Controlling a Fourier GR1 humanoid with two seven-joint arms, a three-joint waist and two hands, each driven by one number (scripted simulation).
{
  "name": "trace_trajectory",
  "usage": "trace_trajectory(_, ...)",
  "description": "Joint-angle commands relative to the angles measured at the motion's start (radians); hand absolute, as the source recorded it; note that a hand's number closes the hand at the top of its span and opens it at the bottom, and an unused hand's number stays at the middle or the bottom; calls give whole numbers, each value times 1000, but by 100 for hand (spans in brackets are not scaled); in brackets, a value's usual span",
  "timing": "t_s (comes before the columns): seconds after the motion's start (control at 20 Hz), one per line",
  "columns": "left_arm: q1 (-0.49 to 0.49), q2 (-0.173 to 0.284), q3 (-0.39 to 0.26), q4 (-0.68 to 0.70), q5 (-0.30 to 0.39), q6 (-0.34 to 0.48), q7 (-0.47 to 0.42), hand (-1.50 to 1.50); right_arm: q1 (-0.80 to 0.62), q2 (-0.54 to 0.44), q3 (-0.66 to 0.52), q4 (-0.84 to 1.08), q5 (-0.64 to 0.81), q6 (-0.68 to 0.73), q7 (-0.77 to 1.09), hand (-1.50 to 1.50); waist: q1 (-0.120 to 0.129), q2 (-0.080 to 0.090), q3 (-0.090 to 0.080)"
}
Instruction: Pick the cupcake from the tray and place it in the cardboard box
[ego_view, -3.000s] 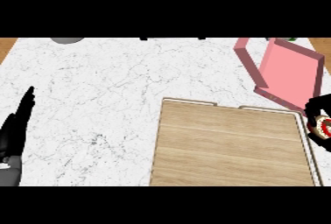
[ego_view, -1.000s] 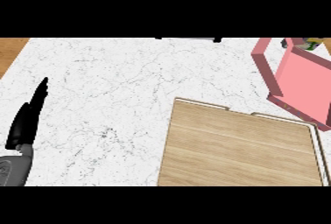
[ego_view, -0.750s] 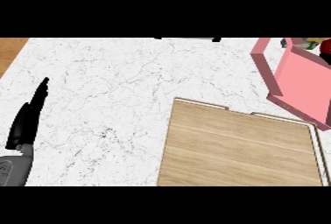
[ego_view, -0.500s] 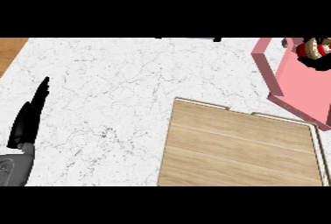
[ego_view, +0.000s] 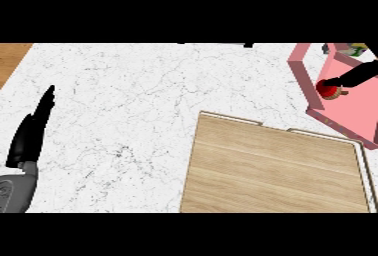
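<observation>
**Cupcake held over the pink box**

Cupcake placement is judged to be nearly done. The small red-topped cupcake (ego_view: 330, 90) is seen at the right edge of the frame, over the floor of the pink, open cardboard box (ego_view: 347, 107), just inside its left wall. It is pinched by the black fingers of the right hand (ego_view: 353, 77), which enters from the upper right. The flat wooden tray (ego_view: 273, 172), at the lower right on the white marble worktop (ego_view: 133, 100), carries nothing. The left hand (ego_view: 31, 131) is rested at the left edge, fingers straight.

Whether the cupcake already touches the box floor cannot be told. If it is let go while tilted or above the floor, it could be tipped over; being close to the wall, it could also be caught on the rim.
</observation>
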Motion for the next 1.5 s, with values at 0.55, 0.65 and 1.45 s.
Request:
trace_trajectory(0.55,16,-15,0,15,-11,3,-27,0,-54,-148,-253,51,-241,140,-13,-150,2,13,0)
trace_trajectory(0.65,46,13,19,-25,10,-21,-28,0,2,-219,-270,62,-258,227,-51,-150,3,7,2)
trace_trajectory(1.45,32,-24,4,-26,-1,0,-22,0,156,-431,-314,36,-300,323,-31,-150,5,24,13)
